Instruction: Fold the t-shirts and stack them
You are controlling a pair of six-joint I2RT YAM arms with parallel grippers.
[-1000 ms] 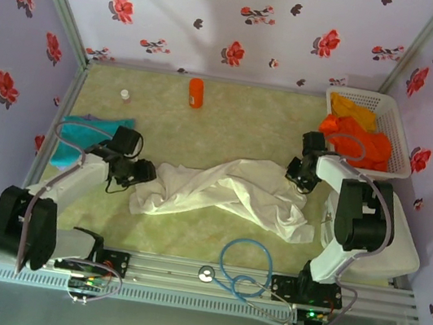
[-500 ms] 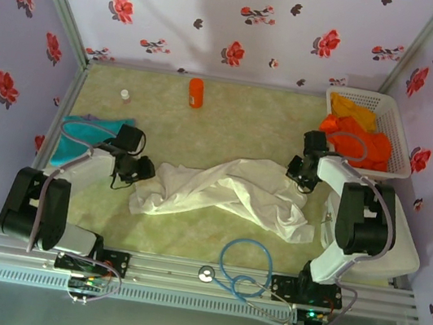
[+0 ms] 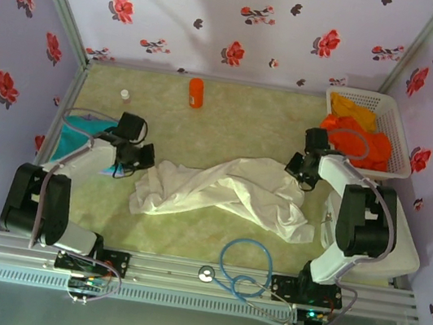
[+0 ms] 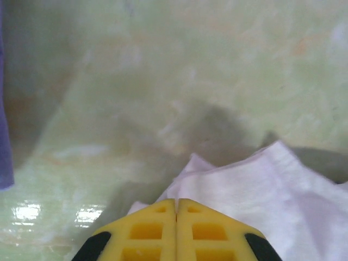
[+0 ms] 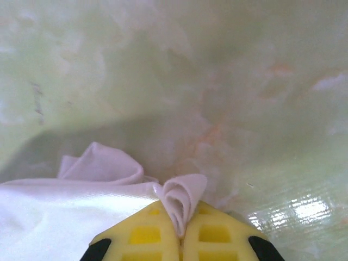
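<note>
A large white t-shirt (image 3: 224,193) lies rumpled and stretched across the middle of the table. My left gripper (image 3: 145,156) is at its left end, fingers pressed together (image 4: 176,201). The white cloth (image 4: 255,190) comes out from under the tips, raised off the table. At the shirt's far right corner, my right gripper (image 3: 298,172) is shut (image 5: 181,217) on a rolled fold of the white cloth (image 5: 65,212). A teal t-shirt (image 3: 73,133) lies at the left edge behind the left arm. Orange t-shirts (image 3: 361,136) are heaped in the basket.
The white lattice basket (image 3: 398,134) stands at the back right corner. An orange bottle (image 3: 196,92) and a small white bottle (image 3: 125,95) stand near the back wall. A blue cable (image 3: 246,264) loops on the table's front edge.
My left gripper has moved back, with the shirt's left end following a little. The right gripper has hardly moved.
</note>
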